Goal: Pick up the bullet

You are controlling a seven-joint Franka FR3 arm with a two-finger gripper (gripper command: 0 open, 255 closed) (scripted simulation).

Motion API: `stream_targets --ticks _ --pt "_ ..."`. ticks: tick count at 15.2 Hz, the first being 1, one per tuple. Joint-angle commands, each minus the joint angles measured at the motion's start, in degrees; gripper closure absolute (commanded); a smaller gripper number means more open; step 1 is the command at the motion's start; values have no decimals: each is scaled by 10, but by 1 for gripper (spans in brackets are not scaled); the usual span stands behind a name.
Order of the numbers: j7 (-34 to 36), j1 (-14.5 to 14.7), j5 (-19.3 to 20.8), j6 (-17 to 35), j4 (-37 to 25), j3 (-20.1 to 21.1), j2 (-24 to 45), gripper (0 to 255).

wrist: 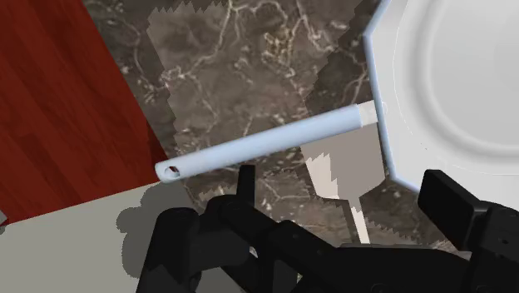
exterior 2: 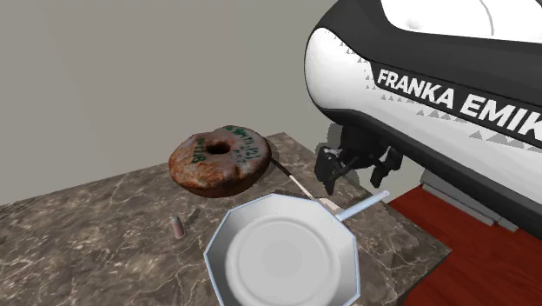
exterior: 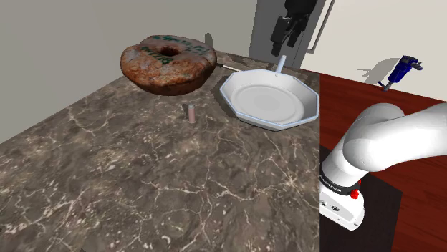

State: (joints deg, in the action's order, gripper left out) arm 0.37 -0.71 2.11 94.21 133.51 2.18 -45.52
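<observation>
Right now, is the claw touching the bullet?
Apart. Shoulder view: claw hangs above the pan handle; bullet stands alone on the table, across the pan.

We see the bullet upright on the desk, open marble spreading from it toward the shoulder view's left and bottom. The doughnut bulks close behind it; the pan lies near on that view's right. Pan and handle lie between our pincer and the bullet, with free air above them.
</observation>
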Motion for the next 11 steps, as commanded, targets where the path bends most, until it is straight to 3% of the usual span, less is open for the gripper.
stream_targets --ticks 1,11 --pt "0 0 0 0 0 0 0 0" --pt "161 30 -84 5 -27 128 53 0"
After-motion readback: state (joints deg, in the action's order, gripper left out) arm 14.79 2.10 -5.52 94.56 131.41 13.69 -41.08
